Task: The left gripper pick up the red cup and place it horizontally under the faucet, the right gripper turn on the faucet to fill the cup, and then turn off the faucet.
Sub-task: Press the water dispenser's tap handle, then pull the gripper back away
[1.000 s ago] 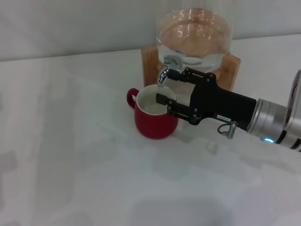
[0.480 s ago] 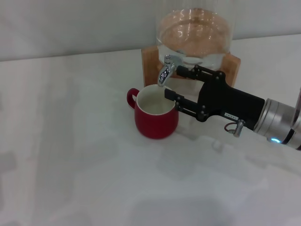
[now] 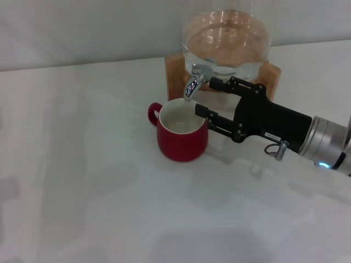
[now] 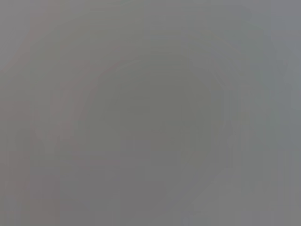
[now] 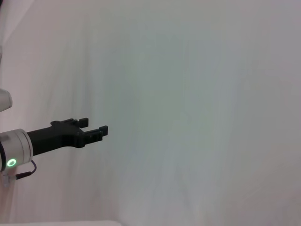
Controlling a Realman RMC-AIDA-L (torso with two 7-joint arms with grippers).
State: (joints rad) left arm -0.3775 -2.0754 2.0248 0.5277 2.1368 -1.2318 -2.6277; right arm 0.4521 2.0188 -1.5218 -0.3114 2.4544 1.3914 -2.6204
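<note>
The red cup (image 3: 181,141) stands upright on the white table, its handle toward my left, its mouth right below the faucet (image 3: 192,81). The chrome faucet sticks out of a clear glass jar (image 3: 227,44) on a wooden stand (image 3: 174,72). My right gripper (image 3: 204,97) reaches in from the right, open. Its far finger lies just beside the faucet and its near finger over the cup's right rim. The left gripper (image 5: 95,128) shows only in the right wrist view, empty, in front of a plain surface. The left wrist view is a blank grey.
The white table (image 3: 88,181) spreads wide to the left and front of the cup. The jar and its stand sit at the back against a pale wall.
My right gripper has drawn back to the right, its fingertips moving from past the faucet to just beside it. The cup has not moved.
</note>
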